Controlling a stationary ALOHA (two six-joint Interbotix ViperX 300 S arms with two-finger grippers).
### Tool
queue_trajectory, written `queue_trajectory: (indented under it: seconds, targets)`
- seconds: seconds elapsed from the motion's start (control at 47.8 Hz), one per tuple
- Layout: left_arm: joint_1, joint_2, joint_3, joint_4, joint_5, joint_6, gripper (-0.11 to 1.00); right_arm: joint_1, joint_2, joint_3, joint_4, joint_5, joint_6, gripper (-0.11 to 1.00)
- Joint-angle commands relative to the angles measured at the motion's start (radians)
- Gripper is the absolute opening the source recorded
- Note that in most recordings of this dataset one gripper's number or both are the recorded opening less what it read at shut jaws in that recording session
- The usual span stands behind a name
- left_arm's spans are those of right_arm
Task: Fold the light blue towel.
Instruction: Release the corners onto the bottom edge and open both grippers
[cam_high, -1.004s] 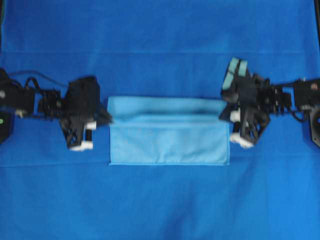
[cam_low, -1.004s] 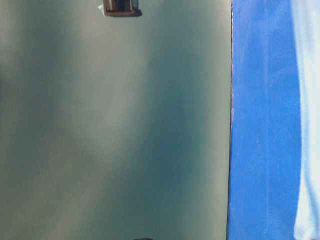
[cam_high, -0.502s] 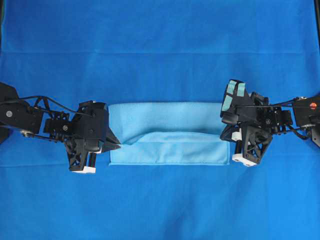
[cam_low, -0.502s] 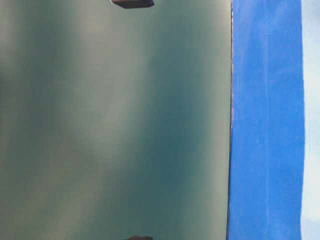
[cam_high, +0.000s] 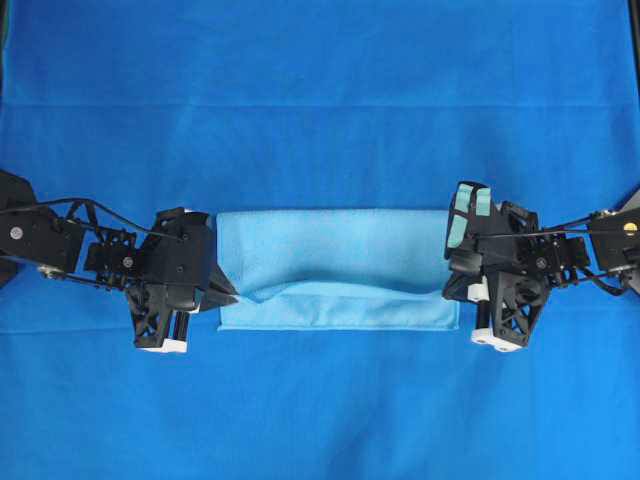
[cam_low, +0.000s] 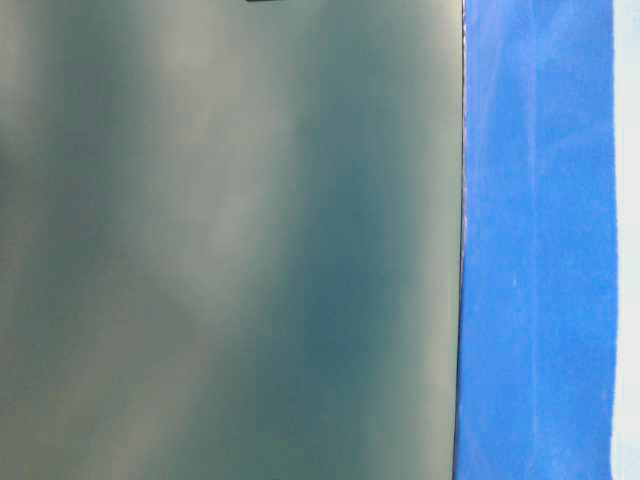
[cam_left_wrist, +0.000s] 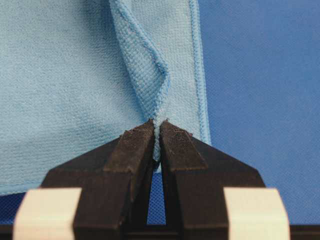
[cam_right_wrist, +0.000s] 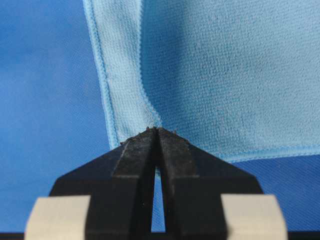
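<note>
Where you look down from overhead, the pale sky-blue soft square towel (cam_high: 335, 268) lies doubled at the middle of the deep royal-blue cloth backdrop (cam_high: 320, 90), its upper layer sagging toward the near hem. The left gripper (cam_high: 228, 296) and right gripper (cam_high: 452, 290) flank its ends. At table level you see a blurred grey-green surface (cam_low: 230, 240) beside the backdrop. Each wrist view shows you black fingers (cam_left_wrist: 135, 145) pinched tight on a hemmed towel corner.
</note>
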Motion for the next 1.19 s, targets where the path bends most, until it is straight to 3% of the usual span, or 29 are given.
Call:
queue_trajectory:
  seconds: [0.0, 0.355, 0.418, 0.586, 0.648, 0.774, 0.941, 1.171]
  targets:
    - [-0.006, -0.014, -0.011, 0.0, -0.006, -0.002, 0.02, 0.003, -0.009, -0.008, 0.005, -0.02, 0.002, 0.02]
    - [-0.018, -0.014, -0.009, 0.0, -0.008, -0.003, 0.03, 0.02, -0.009, 0.003, 0.017, -0.038, 0.04, 0.03]
    - [-0.023, -0.015, -0.012, 0.0, -0.008, -0.003, 0.09, 0.035, -0.009, 0.003, 0.017, -0.038, 0.051, 0.04]
    - [-0.034, -0.032, -0.021, 0.0, -0.005, 0.002, 0.53, 0.052, -0.015, 0.006, 0.014, -0.034, 0.057, 0.52]
    - [-0.034, -0.046, -0.021, 0.0, -0.005, 0.011, 0.65, 0.052, -0.021, 0.012, 0.011, -0.037, 0.054, 0.64]
    - [-0.025, -0.067, -0.015, 0.002, -0.005, 0.025, 0.64, 0.035, -0.055, 0.029, -0.012, -0.038, 0.054, 0.54]
    - [0.038, -0.072, -0.023, 0.002, -0.005, 0.052, 0.62, -0.063, -0.078, 0.048, -0.043, -0.035, 0.054, 0.56]
    - [0.163, -0.072, -0.023, 0.0, 0.008, 0.098, 0.62, -0.207, -0.066, 0.043, -0.126, -0.032, 0.051, 0.56]
